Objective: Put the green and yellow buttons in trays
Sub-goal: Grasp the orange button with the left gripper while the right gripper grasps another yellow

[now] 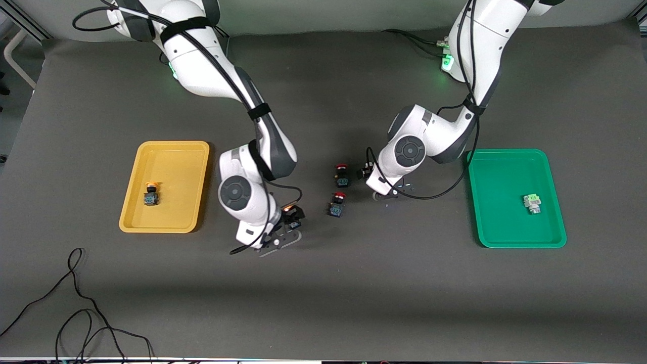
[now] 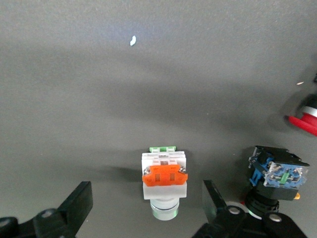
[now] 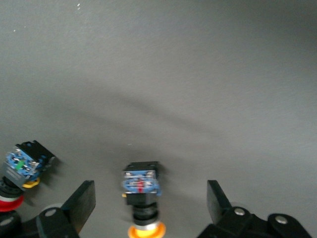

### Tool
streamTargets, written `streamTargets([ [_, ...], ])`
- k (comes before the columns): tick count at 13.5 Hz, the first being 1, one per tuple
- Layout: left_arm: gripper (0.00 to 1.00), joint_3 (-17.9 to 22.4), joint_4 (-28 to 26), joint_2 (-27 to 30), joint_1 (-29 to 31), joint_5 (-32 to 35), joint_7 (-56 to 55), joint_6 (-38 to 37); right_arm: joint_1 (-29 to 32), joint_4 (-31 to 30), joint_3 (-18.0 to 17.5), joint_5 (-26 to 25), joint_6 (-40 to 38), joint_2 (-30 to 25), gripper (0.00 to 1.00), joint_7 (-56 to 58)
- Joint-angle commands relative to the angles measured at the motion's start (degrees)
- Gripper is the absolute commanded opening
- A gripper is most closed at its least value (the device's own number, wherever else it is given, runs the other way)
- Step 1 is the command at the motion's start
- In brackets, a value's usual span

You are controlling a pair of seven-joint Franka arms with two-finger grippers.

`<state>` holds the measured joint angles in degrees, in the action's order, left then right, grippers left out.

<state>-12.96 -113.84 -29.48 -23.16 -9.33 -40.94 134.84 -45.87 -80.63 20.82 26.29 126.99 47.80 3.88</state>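
My left gripper (image 1: 391,194) (image 2: 148,199) is open and low over the mat, with a white-bodied button with an orange part (image 2: 165,183) lying between its fingers, untouched. My right gripper (image 1: 289,226) (image 3: 151,197) is open around a yellow-capped button (image 1: 292,214) (image 3: 142,191) lying on the mat, fingers apart from it. Another yellow-capped button (image 1: 150,194) lies in the yellow tray (image 1: 174,156). A white button with a green part (image 1: 532,203) lies in the green tray (image 1: 498,172).
Two red-capped black-blue switches (image 1: 342,175) (image 1: 337,203) lie on the mat between the grippers. One of them (image 2: 277,174) is just beside a left finger, and one (image 3: 22,171) shows beside the right gripper. Loose black cables (image 1: 76,303) lie near the front edge.
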Motion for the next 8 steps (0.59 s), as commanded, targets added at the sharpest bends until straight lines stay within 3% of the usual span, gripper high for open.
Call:
streamTargets([
  [1,0.96,0.22,-1.13,0.22,-0.57,0.28,-0.19,1.04,-0.89,1.62,0.1,0.34,1.59,1.24,1.0,-2.56],
  [3,0.77,0.31,-1.13,-0.31,-0.39,0.28,-0.19,1.21,-0.89,1.44,0.1,0.34,1.59,1.5,0.99,-2.56],
  [5,0.59,0.31,-1.13,-0.75,-0.39,0.28,-0.28,2.27,-0.97,1.44,0.1,0.34,1.85,2.9,0.73,-2.65],
  [6,0.56,0.31,-1.13,-1.01,-0.39,0.28,-0.19,2.36,-1.41,1.27,0.1,0.34,2.64,3.61,0.67,-2.74],
  [8,0.55,0.31,-1.04,-1.1,-0.39,0.28,-0.28,2.79,-1.94,0.13,0.1,0.34,5.01,4.4,0.67,-3.7],
])
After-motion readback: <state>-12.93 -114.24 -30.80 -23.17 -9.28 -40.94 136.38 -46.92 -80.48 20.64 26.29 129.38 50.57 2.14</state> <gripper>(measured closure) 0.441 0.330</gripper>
